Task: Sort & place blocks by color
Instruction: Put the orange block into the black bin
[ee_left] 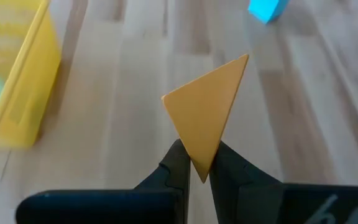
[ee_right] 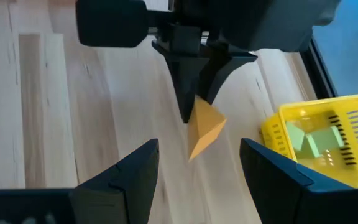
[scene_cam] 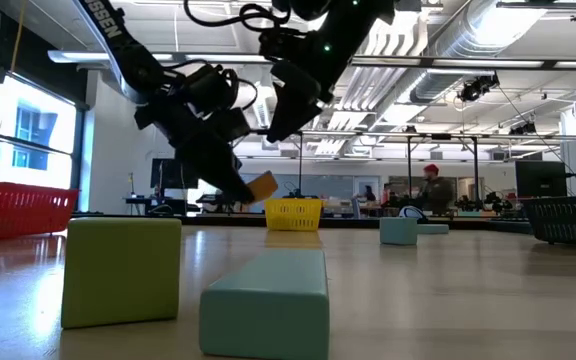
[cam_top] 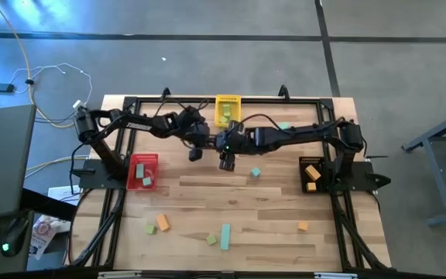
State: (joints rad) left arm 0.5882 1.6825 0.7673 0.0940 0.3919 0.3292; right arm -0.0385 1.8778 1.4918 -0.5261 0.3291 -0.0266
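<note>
Left gripper [ee_left: 194, 163] is clenched on an orange block [ee_left: 207, 109], pinching it by one corner so it hangs in the air above the table [cam_top: 269, 201], just in front of the yellow bin [cam_top: 227, 108]. Right gripper [ee_right: 197, 165] hovers close beside it, fingers partly open and holding nothing, pointed at that same block.

Bare wood lies all around the two grippers; the nearest loose piece is a teal cube [cam_top: 255, 172], a little toward the front and right. The red bin [cam_top: 142, 170] sits near the left edge and the black bin [cam_top: 311, 174] near the right edge, both clear of the arms. Along the front edge lie a green cube [cam_top: 150, 228], an orange cube [cam_top: 162, 223], another green cube [cam_top: 211, 239], a teal bar [cam_top: 225, 236] and one more orange cube [cam_top: 303, 226].

From above, the held block is hidden among the dark arms. In the low view the green cube and teal bar loom close and block much of the table.

Bins are mesh-walled plastic baskets. Blocks look smooth, matte and solid-coloured. Green blocks lie in the yellow bin, orange ones in the black.
</note>
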